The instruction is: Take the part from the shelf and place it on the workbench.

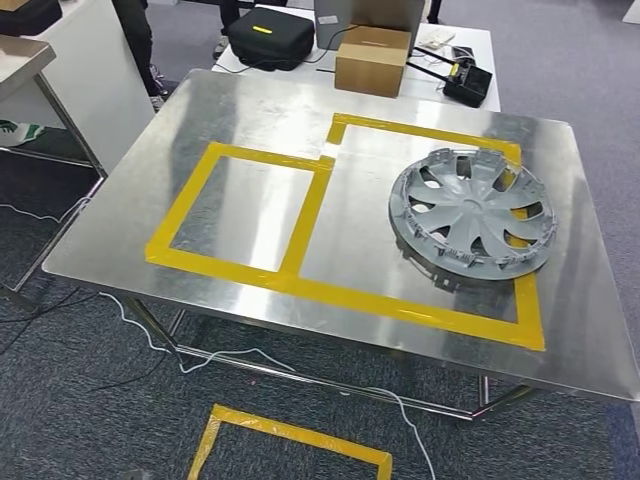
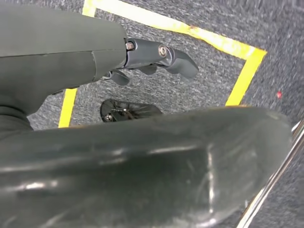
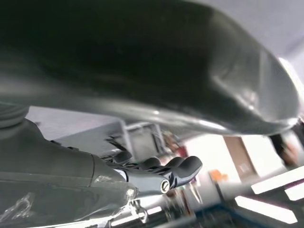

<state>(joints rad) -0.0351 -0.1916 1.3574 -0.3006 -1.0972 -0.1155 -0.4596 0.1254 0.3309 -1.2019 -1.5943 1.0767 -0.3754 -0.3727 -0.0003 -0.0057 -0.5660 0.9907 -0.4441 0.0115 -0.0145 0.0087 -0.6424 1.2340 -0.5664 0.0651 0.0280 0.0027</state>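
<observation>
Left hand (image 2: 157, 57) reads to me as holding nothing: in its wrist view the fingers reach out loosely over grey carpet and yellow floor tape, apart from the big dark curved shape that crosses the lower frame. Moving right across the head view, the steel surface (image 1: 226, 110) carries two yellow taped boxes, and the part (image 1: 472, 212), a grey wheel cover, lies flat at right of centre, over the far right side of the larger box, one edge across the tape. Being round, it has no long axis to line up with. Right hand (image 3: 168, 171) shows its fingers stretched side by side, gripping nothing. I judge the part already placed, nearer my right arm's side.
</observation>
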